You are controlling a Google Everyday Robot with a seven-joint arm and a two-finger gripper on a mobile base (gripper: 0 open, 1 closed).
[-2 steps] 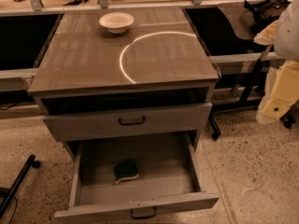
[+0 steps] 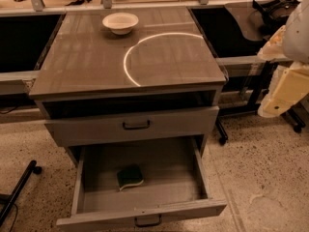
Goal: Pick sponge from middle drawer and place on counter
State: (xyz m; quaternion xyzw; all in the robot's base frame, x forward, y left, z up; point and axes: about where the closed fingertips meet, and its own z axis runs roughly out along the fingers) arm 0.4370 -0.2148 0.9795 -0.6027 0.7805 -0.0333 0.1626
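Observation:
The sponge [image 2: 129,177], dark green over pale yellow foam, lies flat on the floor of the middle drawer [image 2: 145,214], left of centre. That drawer is pulled fully open. The like grey drawer [image 2: 135,125] above it is closed. The counter [image 2: 96,62] with its white arc is above both. Only pale cream parts of my arm [image 2: 285,88] and gripper show at the right edge, beside the cabinet and well away from the sponge. My gripper is partly out of view.
A white bowl [image 2: 120,22] stands at the back left of the counter. Dark side tables [image 2: 21,47] flank the cabinet on both sides. A black headset [image 2: 275,8] lies on the right one. A black wheeled leg [image 2: 19,190] crosses the floor at lower left.

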